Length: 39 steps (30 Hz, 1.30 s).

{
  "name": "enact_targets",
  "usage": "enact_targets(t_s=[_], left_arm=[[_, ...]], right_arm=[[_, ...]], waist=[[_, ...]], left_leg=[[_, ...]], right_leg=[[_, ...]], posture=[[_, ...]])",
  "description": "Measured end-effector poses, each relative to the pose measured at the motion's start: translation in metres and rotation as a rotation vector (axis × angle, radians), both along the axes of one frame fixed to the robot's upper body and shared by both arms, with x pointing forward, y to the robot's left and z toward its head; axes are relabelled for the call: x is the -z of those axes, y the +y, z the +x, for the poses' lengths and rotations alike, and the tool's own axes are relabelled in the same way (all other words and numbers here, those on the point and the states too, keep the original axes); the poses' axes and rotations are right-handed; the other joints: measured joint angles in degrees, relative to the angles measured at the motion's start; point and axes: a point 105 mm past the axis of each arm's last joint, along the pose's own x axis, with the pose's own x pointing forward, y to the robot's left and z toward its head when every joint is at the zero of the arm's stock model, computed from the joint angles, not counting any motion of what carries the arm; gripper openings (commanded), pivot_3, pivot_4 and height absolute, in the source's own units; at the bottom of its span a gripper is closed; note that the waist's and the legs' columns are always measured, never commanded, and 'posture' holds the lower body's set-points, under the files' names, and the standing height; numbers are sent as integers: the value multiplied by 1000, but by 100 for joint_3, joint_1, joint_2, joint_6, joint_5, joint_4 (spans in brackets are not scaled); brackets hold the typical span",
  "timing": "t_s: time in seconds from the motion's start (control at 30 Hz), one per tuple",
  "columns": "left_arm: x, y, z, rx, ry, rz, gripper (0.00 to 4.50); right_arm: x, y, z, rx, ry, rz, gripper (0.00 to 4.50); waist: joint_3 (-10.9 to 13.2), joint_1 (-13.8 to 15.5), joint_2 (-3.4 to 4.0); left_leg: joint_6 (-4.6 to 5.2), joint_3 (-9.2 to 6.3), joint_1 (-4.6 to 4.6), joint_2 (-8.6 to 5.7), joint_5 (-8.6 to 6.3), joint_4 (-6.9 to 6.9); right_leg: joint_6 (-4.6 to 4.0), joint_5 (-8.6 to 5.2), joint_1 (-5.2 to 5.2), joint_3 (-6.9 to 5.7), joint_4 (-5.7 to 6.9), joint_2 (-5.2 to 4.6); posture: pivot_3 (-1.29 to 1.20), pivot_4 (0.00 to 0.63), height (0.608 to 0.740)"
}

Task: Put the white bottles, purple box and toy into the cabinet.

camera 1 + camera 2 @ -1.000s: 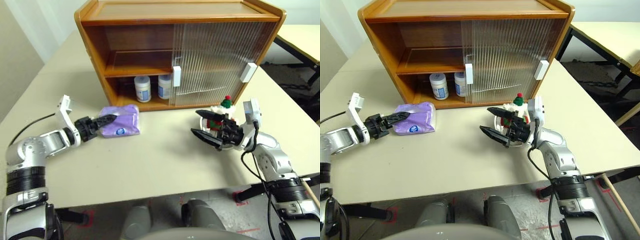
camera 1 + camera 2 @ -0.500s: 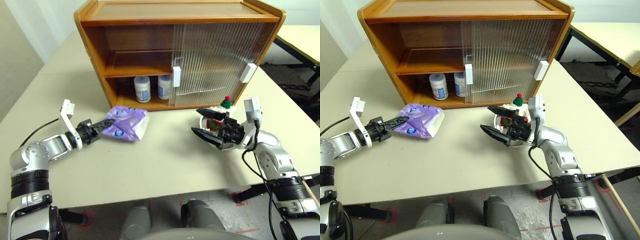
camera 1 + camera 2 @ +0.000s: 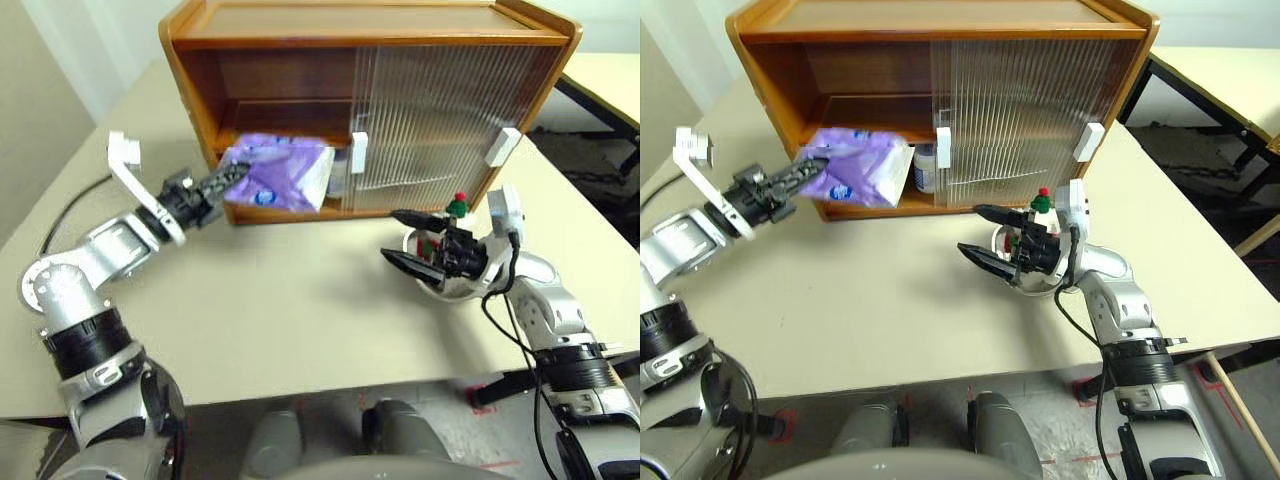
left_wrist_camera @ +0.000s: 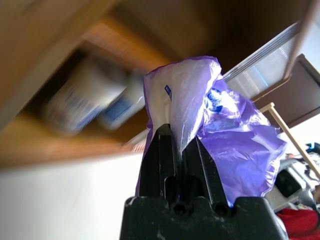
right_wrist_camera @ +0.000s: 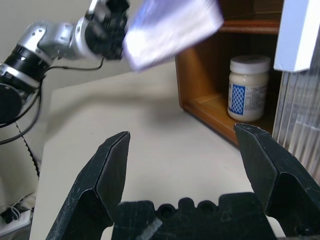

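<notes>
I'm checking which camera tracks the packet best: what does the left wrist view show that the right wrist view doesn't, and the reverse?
Left wrist view alone: the left gripper seen from behind, its fingers shut on a pinch of the purple box wrapper, and a red patch at the picture's edge.

Right wrist view alone: the right gripper with its jaws wide apart and nothing between them, the left arm from outside, and a white door handle.

Both: the purple box lifted off the table, a white bottle on the cabinet floor, and the ribbed door.
</notes>
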Motion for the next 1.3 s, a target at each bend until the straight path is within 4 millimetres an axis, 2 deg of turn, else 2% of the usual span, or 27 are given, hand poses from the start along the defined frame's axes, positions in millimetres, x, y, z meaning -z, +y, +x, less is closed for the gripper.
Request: enact_targets(t_s=[0.13,0.3,0.5,0.7,0.97,1.1,1.3], left_arm=[[-19,-7,10,-52,-39,29,30],[-29,-17,29,-146,-62,37,30],[-17,-26,50,-205,-31,72,30],[-33,-27,70,-293,-80,29,30],[-27,-29,84,-356,-77,19,30],[-30,-27,85,-376,-93,21,1122],[-38,-27,86,-394,-123,1,3363]], right_arm=[[1,0,0,2,2,2,4500],[1,2,0,0,2,11,4500],[8,0,-4,10,21,15,4500],[9,0,-4,16,20,18,4500],[12,-2,-6,22,25,17,4500],[12,-2,-6,22,26,16,4500],[14,-3,-7,24,31,14,4500]], waist=[[0,-13,0],[1,6,-1],[1,3,-1],[1,-13,-2],[7,-16,-9],[11,-30,-16],[11,-29,-15]], left_leg=[[-1,2,1,1,1,-1],[-1,3,2,-8,2,0],[3,1,0,-35,5,0],[3,1,4,-41,5,0],[2,-4,17,-49,29,3],[6,-5,22,-53,44,3],[9,-12,20,-52,45,3]], right_leg=[[-1,0,-1,3,1,7],[-2,1,3,5,0,5],[-1,1,3,5,-2,6],[1,1,7,9,-2,5],[28,2,46,9,-2,4],[38,15,52,9,-5,2],[32,20,47,7,-26,2]], posture=[[143,0,740],[125,0,740],[109,0,740],[103,0,740],[102,0,740],[103,0,740],[108,0,740]])
